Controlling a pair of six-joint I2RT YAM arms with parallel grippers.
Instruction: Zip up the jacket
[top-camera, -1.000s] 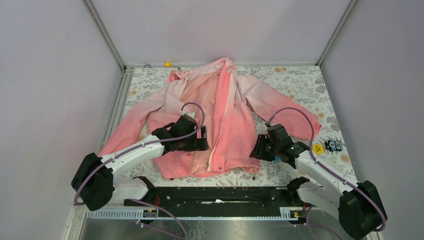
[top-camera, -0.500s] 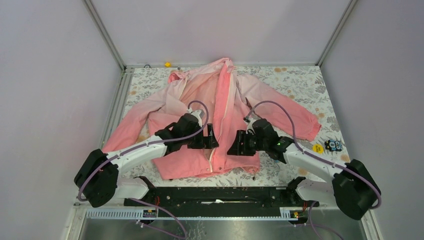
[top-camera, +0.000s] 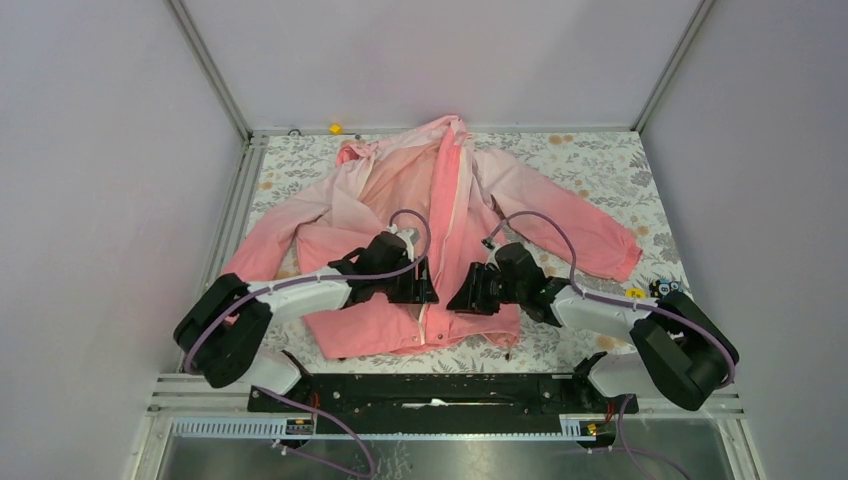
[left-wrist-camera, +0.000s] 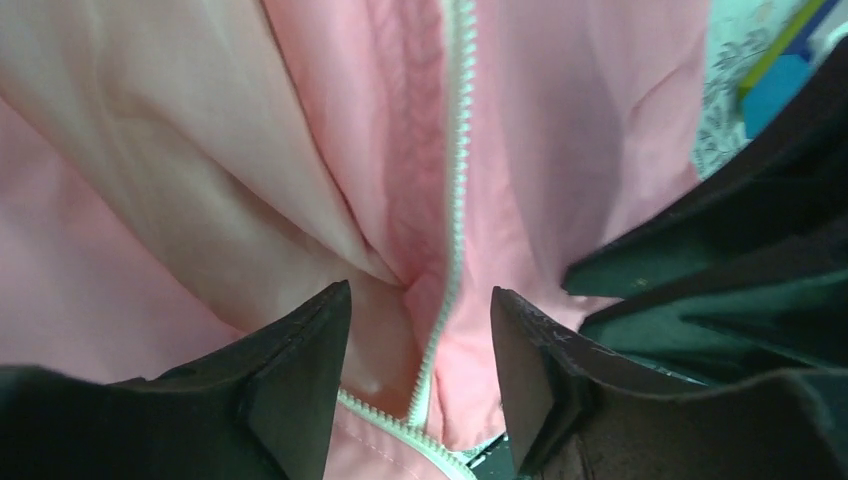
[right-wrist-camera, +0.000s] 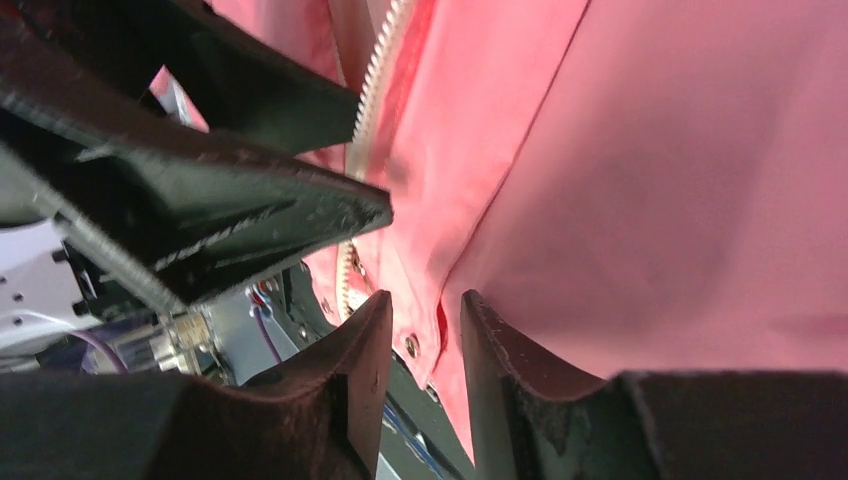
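Note:
The pink jacket (top-camera: 400, 190) lies spread face up on the table, collar at the far side, front partly open. Its white zipper (top-camera: 432, 270) runs down the middle. My left gripper (top-camera: 424, 281) is open just left of the zipper near the hem. In the left wrist view its jaws (left-wrist-camera: 420, 345) straddle the zipper teeth (left-wrist-camera: 458, 190) without touching them. My right gripper (top-camera: 462, 296) is close on the zipper's right. In the right wrist view its jaws (right-wrist-camera: 425, 345) stand a little apart, and the hem flap with a metal snap (right-wrist-camera: 411, 346) hangs loose between them.
A yellow disc (top-camera: 634, 296) and a small dark toy (top-camera: 666, 290) lie by the right cuff. A small yellow item (top-camera: 335, 128) sits at the back edge. A black rail (top-camera: 430, 392) runs along the near edge. Walls close in left, right and back.
Both grippers have moved inward to the zipper near the hem. The right one came from the jacket's right edge, and the left one shifted right. They now nearly meet.

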